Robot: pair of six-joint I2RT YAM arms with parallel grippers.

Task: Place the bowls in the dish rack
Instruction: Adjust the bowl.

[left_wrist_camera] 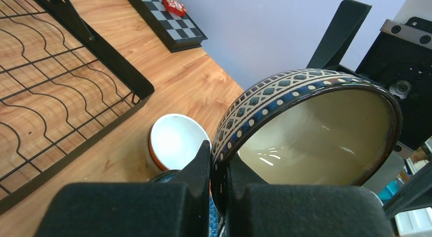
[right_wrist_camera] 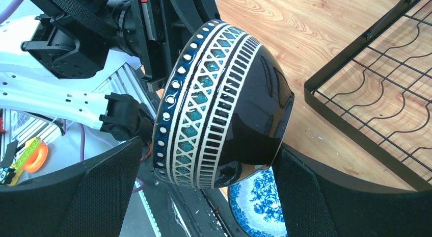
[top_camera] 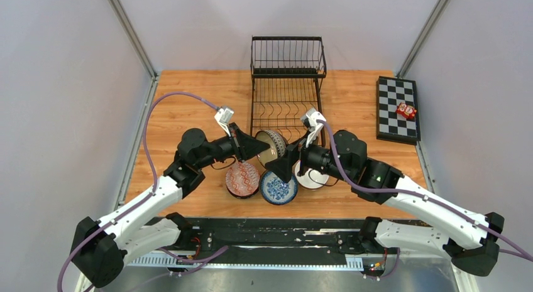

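A dark bowl (top_camera: 271,143) with a cream and blue lattice band hangs on its side in front of the dish rack (top_camera: 288,85). My left gripper (left_wrist_camera: 218,155) is shut on its rim, one finger inside and one outside the bowl (left_wrist_camera: 305,125). My right gripper (right_wrist_camera: 209,150) stands open around the same bowl (right_wrist_camera: 224,104), with the left finger (right_wrist_camera: 109,186) apart from the rim and the right one close by the base. A red patterned bowl (top_camera: 242,179), a blue-and-white floral bowl (top_camera: 278,187) and a white bowl (top_camera: 312,178) sit on the table below.
A checkered board (top_camera: 397,108) with a small red toy (top_camera: 406,110) lies at the back right. The rack's slotted lower tray (left_wrist_camera: 66,94) reaches close to the held bowl. Both arms crowd the table's near middle.
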